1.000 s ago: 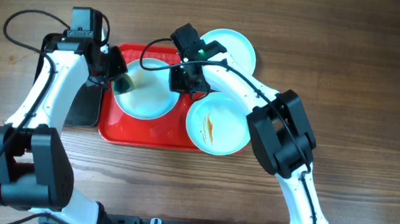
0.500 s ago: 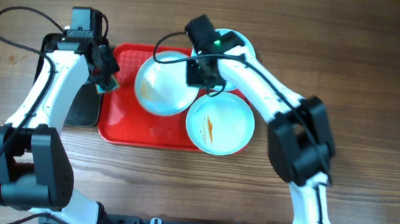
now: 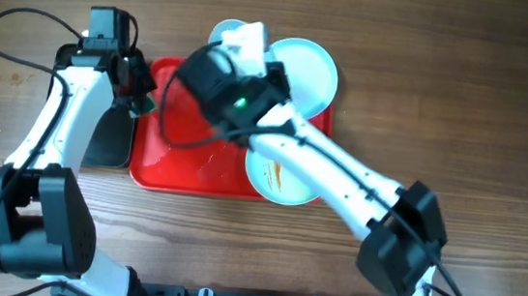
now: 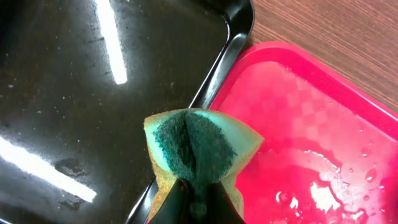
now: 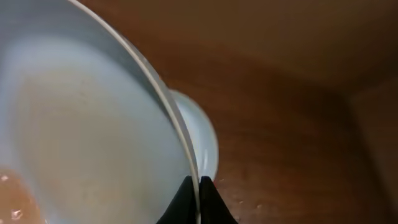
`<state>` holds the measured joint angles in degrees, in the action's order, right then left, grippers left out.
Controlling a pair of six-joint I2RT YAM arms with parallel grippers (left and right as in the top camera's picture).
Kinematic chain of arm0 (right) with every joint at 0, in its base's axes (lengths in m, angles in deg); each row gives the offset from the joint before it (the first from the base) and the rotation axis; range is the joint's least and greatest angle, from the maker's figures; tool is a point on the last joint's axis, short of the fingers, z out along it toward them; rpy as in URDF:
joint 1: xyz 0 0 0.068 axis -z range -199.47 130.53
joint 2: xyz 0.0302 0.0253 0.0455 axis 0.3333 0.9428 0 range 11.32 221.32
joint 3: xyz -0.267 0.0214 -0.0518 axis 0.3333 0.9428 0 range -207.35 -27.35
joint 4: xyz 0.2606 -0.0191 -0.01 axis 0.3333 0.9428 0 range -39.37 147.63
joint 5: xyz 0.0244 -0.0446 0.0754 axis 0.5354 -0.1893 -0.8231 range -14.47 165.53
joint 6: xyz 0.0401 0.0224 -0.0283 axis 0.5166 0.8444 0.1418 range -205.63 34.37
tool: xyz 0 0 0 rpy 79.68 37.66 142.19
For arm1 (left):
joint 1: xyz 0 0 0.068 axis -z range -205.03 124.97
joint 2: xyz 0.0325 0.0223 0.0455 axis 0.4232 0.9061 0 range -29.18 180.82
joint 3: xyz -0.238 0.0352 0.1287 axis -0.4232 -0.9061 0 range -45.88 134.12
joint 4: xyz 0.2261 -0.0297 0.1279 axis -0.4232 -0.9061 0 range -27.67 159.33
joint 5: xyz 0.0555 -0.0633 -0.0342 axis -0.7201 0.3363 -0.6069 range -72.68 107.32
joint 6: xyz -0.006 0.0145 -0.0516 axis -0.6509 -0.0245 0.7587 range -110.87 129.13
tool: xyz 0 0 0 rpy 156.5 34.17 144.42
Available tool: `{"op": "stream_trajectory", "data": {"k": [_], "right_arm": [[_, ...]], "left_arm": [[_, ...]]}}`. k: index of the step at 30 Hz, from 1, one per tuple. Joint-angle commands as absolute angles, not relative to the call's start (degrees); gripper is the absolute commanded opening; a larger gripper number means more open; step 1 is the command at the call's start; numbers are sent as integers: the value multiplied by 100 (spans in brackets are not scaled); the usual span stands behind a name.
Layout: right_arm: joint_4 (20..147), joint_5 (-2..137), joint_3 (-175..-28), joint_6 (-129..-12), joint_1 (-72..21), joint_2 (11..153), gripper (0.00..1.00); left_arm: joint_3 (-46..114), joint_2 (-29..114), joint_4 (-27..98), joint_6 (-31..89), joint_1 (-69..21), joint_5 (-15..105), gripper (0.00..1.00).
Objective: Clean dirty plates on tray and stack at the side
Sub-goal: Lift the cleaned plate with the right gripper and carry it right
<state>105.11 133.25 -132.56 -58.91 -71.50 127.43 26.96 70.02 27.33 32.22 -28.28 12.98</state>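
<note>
Since half a second earlier, the right arm had swung across the red tray (image 3: 175, 164) toward its far edge, lifting the held plate (image 5: 93, 124) off the tray floor. The left arm had barely shifted. The right end effector (image 5: 198, 190) was clamped on that plate's rim, one finger on each face. Below it, the edge of a second plate (image 3: 306, 70) showed, resting on the tray's far right corner and overhanging its edge. A third plate (image 3: 266, 179), streaked with orange-brown sauce, sat at the tray's near right corner, partly hidden under the right arm. The left end effector (image 4: 194, 200) pinched a green sponge (image 4: 199, 146) over the seam where the black tray (image 4: 87, 93) met the red one, whose floor was wet.
</note>
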Motion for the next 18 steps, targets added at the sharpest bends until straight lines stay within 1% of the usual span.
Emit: {"op": "stream_trajectory", "data": {"k": [1, 7, 9, 11, 15, 17, 18], "right_arm": [[10544, 14907, -13277, -5734, -7445, 12619, 4], [10555, 15884, -13277, -5605, -7666, 12612, 4], [10561, 15847, -13277, -5605, -7749, 12568, 4], [10579, 15362, -13277, -5605, -7841, 12490, 4], [10955, 12068, -13277, -5697, -7602, 12407, 4], [11151, 10512, -13277, -5793, -7089, 12334, 4], [11178, 9839, -13277, -6070, -6805, 12251, 4]], "left_arm": [[2763, 7028, 2753, 3275, -3009, 1626, 4], [2761, 7028, 2751, 3277, -3007, 1995, 4], [2763, 7028, 2751, 3279, -3007, 2013, 4], [2761, 7036, 2751, 3277, -3007, 2010, 4], [2720, 7176, 2731, 3275, -3007, 2008, 4], [2720, 7259, 2687, 3268, -3007, 2008, 4], [2720, 7273, 2687, 3205, -3007, 2008, 4]]}}
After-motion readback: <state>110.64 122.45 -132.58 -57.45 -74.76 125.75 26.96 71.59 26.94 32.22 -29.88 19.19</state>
